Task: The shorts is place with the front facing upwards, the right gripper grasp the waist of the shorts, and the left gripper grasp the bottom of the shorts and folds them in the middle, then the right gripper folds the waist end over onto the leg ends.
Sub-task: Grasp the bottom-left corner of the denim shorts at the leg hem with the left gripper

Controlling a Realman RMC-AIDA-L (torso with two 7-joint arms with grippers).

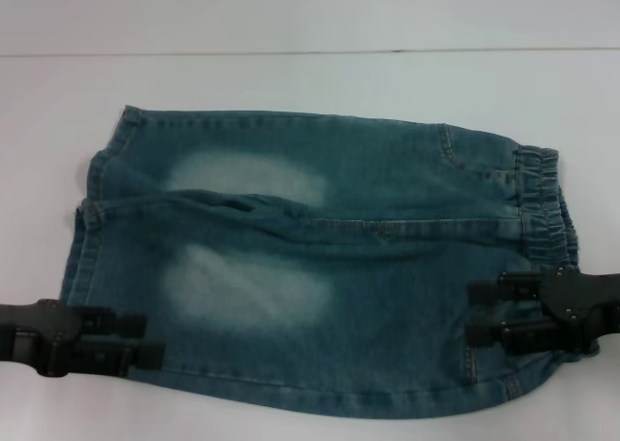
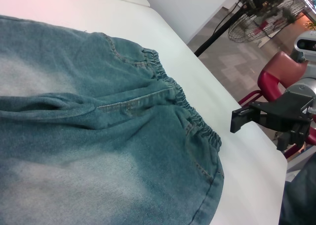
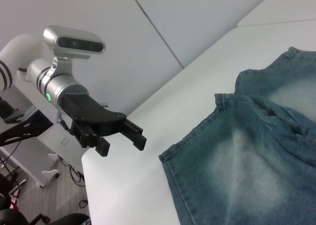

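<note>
Shorts (image 1: 320, 257) lie flat between open left pincer (image 1: 131, 342) and right pincer (image 1: 481, 313).

My head camera looks steeply down on the table (image 1: 291, 15), with the shorts (image 1: 320, 257) filling most of the frame. My left wrist camera sits low and close over the denim, facing its waist (image 2: 190, 109) and the right tool (image 2: 242, 120) beyond. My right wrist camera faces back across the leg ends (image 3: 197, 136) to the left tool (image 3: 121, 138) at 9 o'clock. All share the shorts.
</note>
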